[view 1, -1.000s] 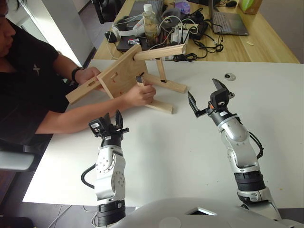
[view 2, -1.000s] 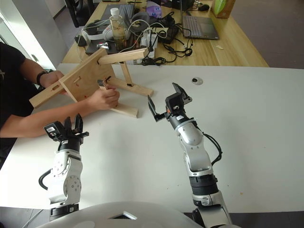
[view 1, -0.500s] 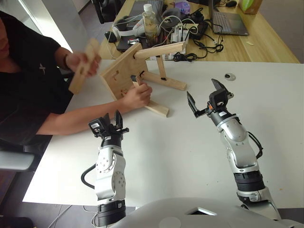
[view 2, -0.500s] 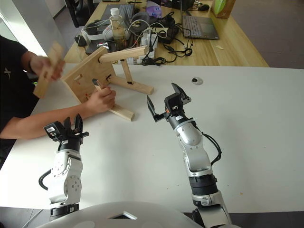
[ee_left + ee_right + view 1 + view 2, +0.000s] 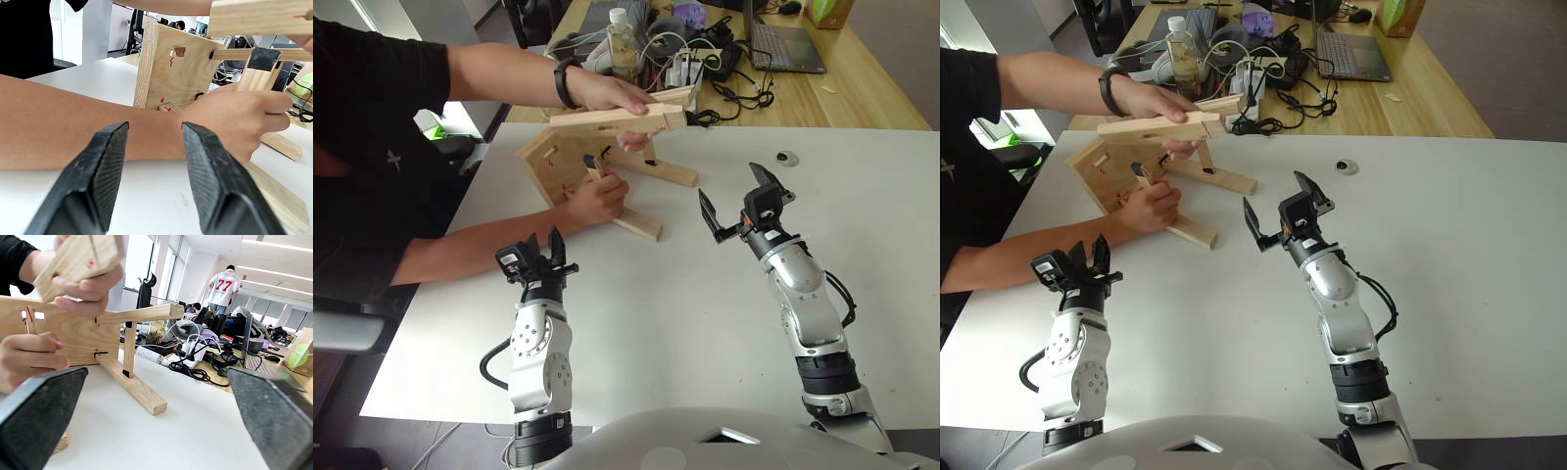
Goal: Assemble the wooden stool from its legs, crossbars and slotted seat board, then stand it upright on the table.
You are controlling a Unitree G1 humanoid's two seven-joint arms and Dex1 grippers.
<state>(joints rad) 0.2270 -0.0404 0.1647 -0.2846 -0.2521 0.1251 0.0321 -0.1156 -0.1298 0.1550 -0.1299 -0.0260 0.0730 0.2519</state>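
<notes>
Wooden seat board [image 5: 560,157] is stood on edge at the far left of the table [image 5: 666,294], its fitted legs [image 5: 658,172] pointing right. A loose leg [image 5: 607,118] is held level across its top by one hand [image 5: 607,95] — another hand [image 5: 599,196] grips a short crossbar with a black end. The left gripper [image 5: 544,243] is slightly parted and the right gripper [image 5: 729,182] spread wide.

Parts shown: one slotted seat board [image 5: 546,160]; four wooden legs, namely hand-held leg [image 5: 607,118], upper leg [image 5: 677,95], far leg [image 5: 668,174], near leg [image 5: 641,225]; one plainly visible crossbar [image 5: 648,149]; two person's hands, upper hand [image 5: 612,95] and lower hand [image 5: 597,196]; two end effectors, left end effector [image 5: 544,241] and right end effector [image 5: 729,186]; one tabletop [image 5: 685,313].
</notes>
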